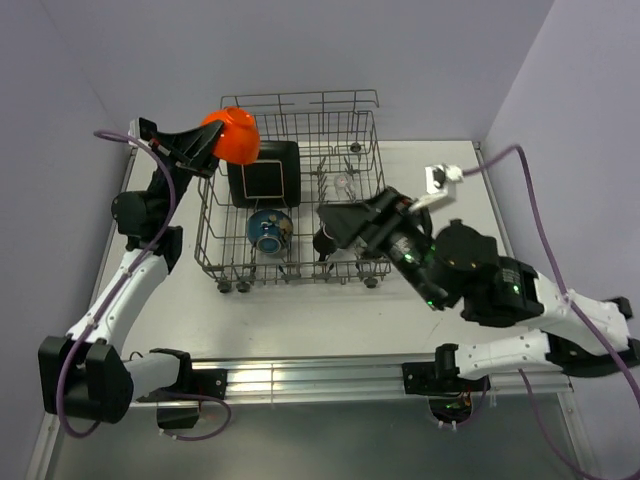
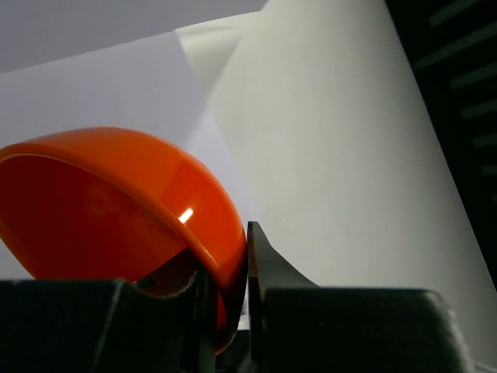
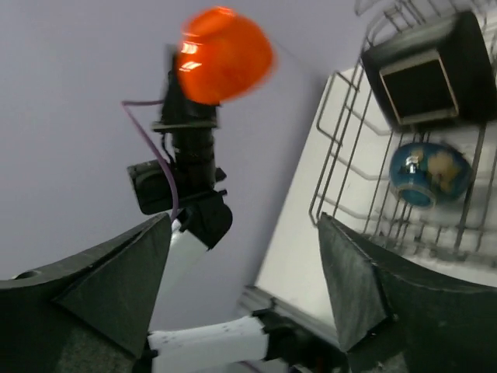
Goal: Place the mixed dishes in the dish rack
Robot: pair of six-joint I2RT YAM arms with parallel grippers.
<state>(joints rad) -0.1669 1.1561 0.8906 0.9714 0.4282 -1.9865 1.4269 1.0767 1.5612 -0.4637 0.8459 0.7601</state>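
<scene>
The dish rack (image 1: 205,240) sits mid-table with the black square plate (image 1: 263,173) at its far left and the blue round bowl (image 1: 268,229) just nearer. The small orange bowl (image 1: 232,135) hangs over the rack's far-left corner, pinched at its rim by the left gripper (image 2: 233,256) — a thin hold, so a tilt or a knock against the plate could slip it. The right gripper (image 3: 245,256) is spread and empty at the near right — perhaps over the mug (image 1: 325,240).
</scene>
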